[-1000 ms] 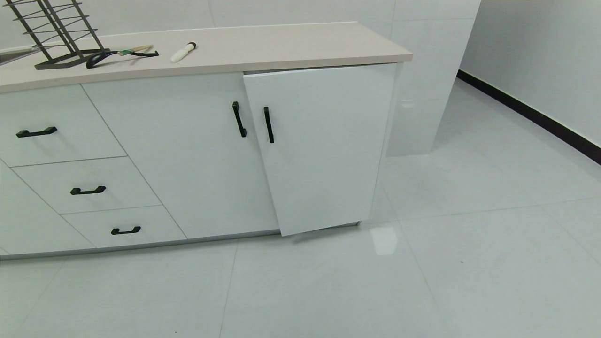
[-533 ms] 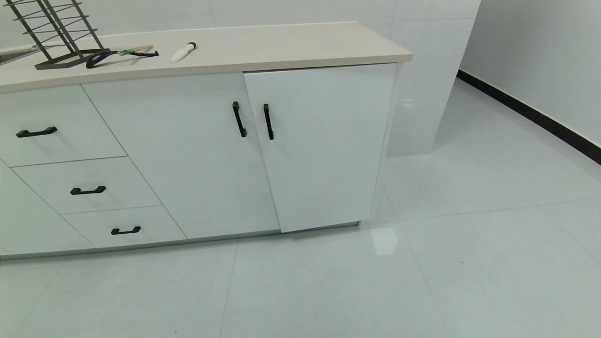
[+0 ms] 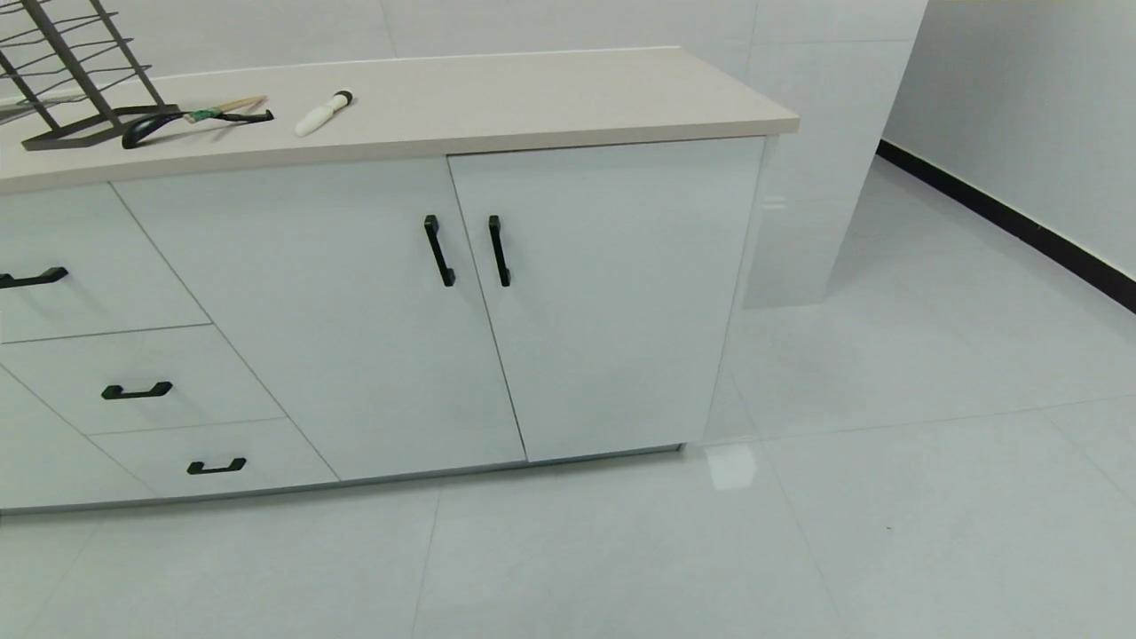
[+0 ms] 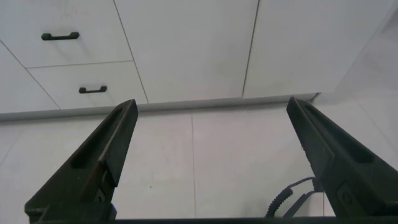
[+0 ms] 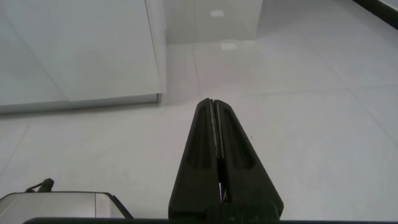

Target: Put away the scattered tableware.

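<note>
- Two grippers hang low over the tiled floor (image 3: 621, 550), nearest to the robot. The left gripper (image 4: 211, 109) has its fingers spread wide and holds nothing. The right gripper (image 5: 215, 106) has its fingers pressed together, with nothing between them.
- Beyond the floor stands a white cabinet. Its right door (image 3: 612, 293) and left door (image 3: 311, 311) both sit flush, and their black handles (image 3: 469, 250) run side by side at the seam. A stack of drawers (image 3: 142, 373) lies to the robot's left of the doors.
- The beige countertop (image 3: 532, 98) overhangs the doors. The tableware lies on it toward the robot's left: a white-handled utensil (image 3: 323, 113), and near it a dark looped utensil (image 3: 151, 127) touching a wooden-handled one (image 3: 226, 106).
- Farthest back, a wire rack (image 3: 62, 89) stands just beside the dark utensil.
- Risks, as I judge them: both grippers are well apart from the tableware and well below it, so an arm raised carelessly could strike the countertop edge or a handle. The utensils are slim and lie flat, so the pressed-together right gripper would shove them, not pick them up. The round white handle may roll. The two touching utensils may lift as a pair.
</note>
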Motion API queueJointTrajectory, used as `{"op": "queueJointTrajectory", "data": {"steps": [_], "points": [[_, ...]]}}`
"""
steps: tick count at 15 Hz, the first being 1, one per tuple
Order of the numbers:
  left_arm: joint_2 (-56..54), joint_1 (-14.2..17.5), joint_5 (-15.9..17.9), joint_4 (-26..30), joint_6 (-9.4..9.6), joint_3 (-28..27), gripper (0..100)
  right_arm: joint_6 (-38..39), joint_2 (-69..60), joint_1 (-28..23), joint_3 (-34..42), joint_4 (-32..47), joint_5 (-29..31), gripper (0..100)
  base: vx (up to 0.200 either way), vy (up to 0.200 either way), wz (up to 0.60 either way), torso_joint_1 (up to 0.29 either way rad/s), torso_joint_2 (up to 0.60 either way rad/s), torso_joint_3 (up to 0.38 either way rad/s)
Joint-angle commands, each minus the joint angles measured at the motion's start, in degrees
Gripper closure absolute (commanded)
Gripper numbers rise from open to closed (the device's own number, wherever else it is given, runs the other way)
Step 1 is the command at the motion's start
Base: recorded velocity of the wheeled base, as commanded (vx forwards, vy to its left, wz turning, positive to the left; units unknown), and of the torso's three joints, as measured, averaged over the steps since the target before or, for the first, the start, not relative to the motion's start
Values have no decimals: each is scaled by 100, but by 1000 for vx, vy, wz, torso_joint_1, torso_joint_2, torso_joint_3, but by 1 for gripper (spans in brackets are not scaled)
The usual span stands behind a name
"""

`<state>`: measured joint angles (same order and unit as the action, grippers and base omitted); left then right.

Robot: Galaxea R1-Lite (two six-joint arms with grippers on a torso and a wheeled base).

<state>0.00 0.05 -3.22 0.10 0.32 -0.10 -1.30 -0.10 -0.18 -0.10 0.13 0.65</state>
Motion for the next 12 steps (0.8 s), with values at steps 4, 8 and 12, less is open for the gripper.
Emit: {"op": "queueJointTrajectory", "data": {"steps": [4,8,12], "points": [[0,4,-3,-1,-14,1,0,16,19,1,1,4,-3,100,0,200,0,4,2,7],[0,4,-3,-1,-23,1,0,25,19,1,1,4,-3,100,0,200,0,6,5,-1],[0,4,-3,-1,-32,1,0,25,19,1,1,4,14,100,0,200,0,0,4,6]]}}
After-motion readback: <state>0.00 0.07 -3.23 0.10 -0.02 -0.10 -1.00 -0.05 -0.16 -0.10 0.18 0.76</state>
